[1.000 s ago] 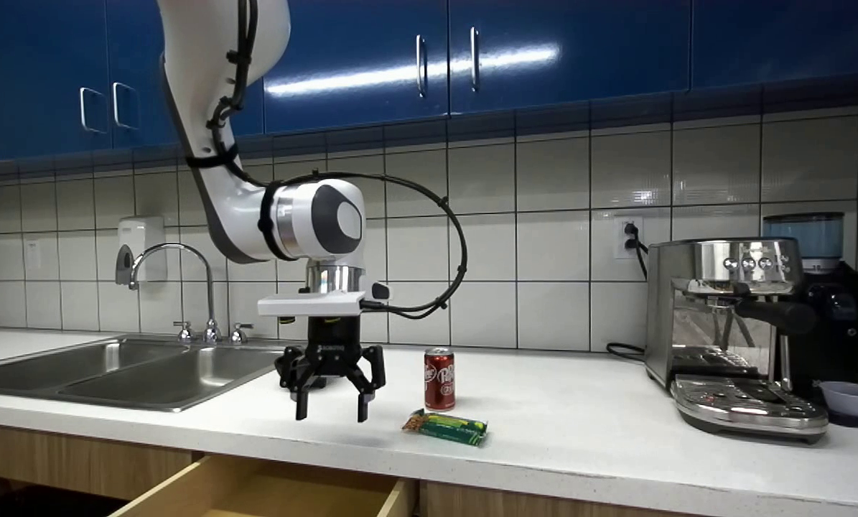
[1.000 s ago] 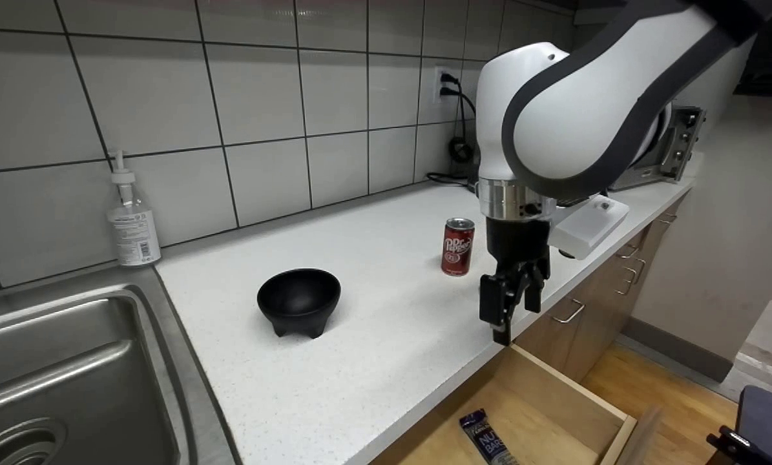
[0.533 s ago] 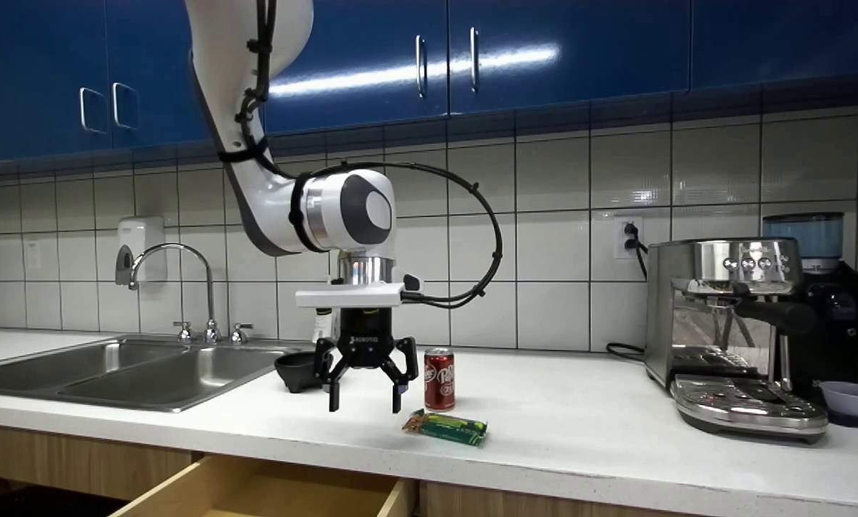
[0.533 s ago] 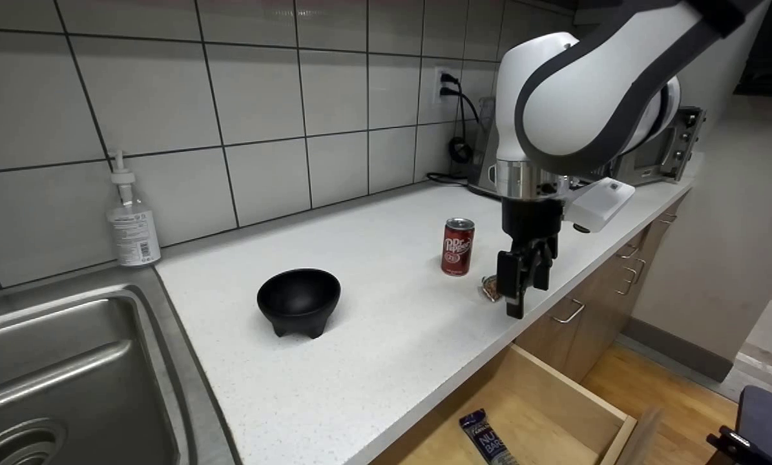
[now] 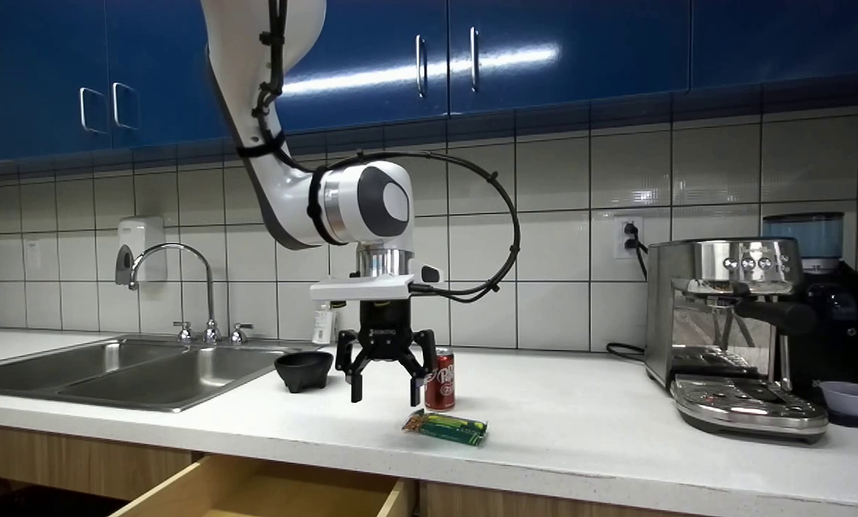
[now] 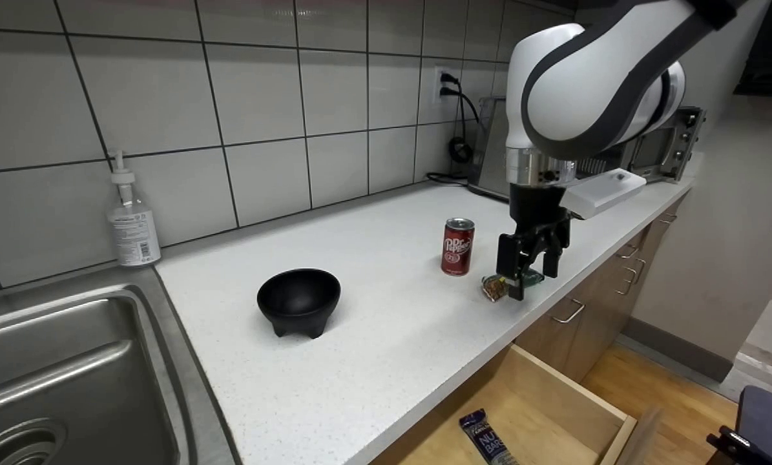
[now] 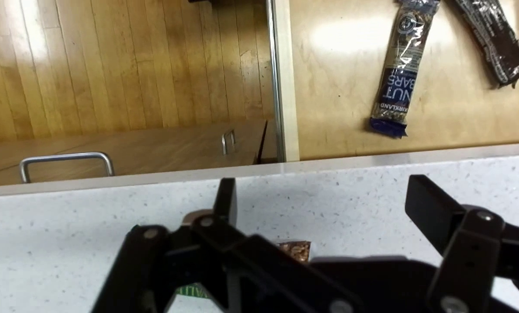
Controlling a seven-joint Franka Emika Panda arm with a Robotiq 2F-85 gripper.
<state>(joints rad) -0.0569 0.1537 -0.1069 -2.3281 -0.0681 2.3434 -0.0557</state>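
Gripper point(image 5: 385, 393): we see the fingers spread, nothing between them, above the counter point(image 5: 579, 438).
Green bar point(image 5: 447, 427): we find it flat on the counter, near the can point(image 5: 441, 390).
Wrapper point(image 5: 464, 432): we judge it thin and slippery, the contents light, probably stiff but crumbly.
Middle: we advise a gentle hold here, across the width.

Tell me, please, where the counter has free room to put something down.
The counter is bare between the bowl and the can, and between the can and the coffee machine. It is crowded near the can: the green bar lies close, and the open gripper hangs nearby.
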